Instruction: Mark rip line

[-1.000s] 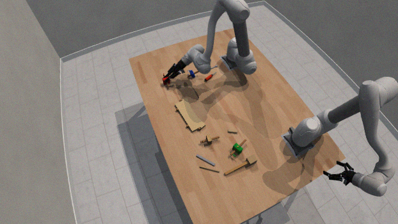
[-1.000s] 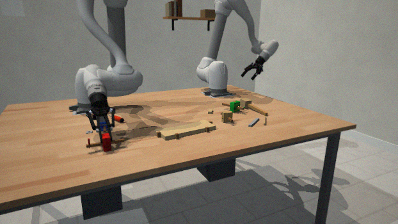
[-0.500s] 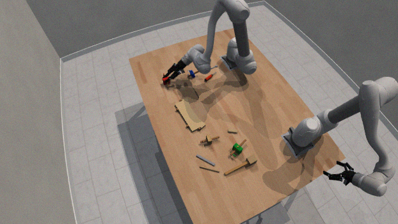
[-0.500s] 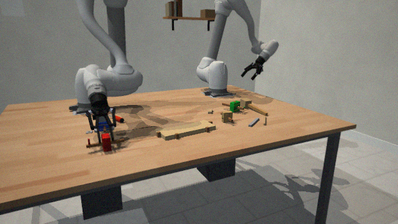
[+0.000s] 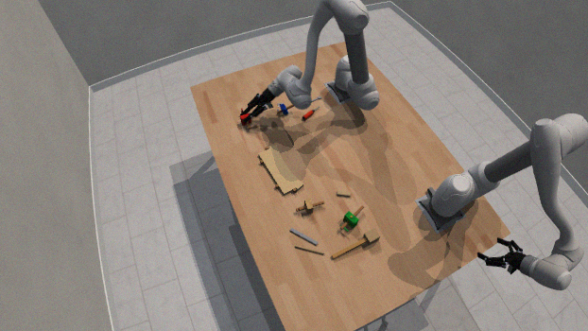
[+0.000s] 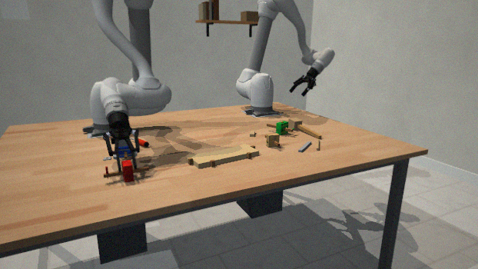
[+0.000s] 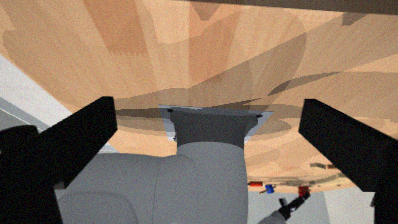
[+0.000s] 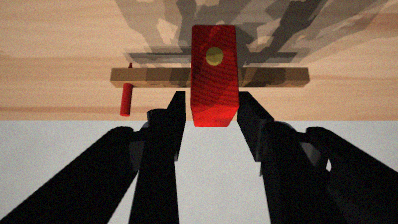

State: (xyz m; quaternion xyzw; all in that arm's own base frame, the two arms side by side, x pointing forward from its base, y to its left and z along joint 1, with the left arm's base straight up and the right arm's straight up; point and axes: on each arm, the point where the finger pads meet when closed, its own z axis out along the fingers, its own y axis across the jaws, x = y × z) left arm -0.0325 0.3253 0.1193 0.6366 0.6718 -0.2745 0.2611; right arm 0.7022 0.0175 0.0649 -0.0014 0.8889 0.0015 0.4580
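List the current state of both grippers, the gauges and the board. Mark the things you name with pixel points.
Left gripper [image 5: 489, 247] [image 6: 297, 92] [image 7: 207, 115]: open, empty.
Right gripper [image 5: 246, 114] [image 6: 127, 169] [image 8: 212, 94]: partly open around red gauge.
Red gauge [image 6: 127, 171] [image 7: 303, 191] [image 8: 215, 80]: on bench, ungripped.
Blue gauge [image 5: 283, 109] [image 6: 124, 151] [image 7: 270, 188], green gauge [image 5: 351, 218] [image 6: 282, 127]: ungripped.
Board [image 5: 281, 171] [image 6: 224, 155]: flat; marking unclear.

A green marking gauge [image 5: 351, 218] [image 6: 282, 127] lies near a wooden mallet [image 5: 371, 237] [image 6: 295, 124]. A blue gauge [image 5: 284, 109] [image 6: 124, 151] [image 7: 270, 188] lies near a red-handled screwdriver [image 5: 308, 114] [image 6: 143, 142] [image 7: 255, 184].
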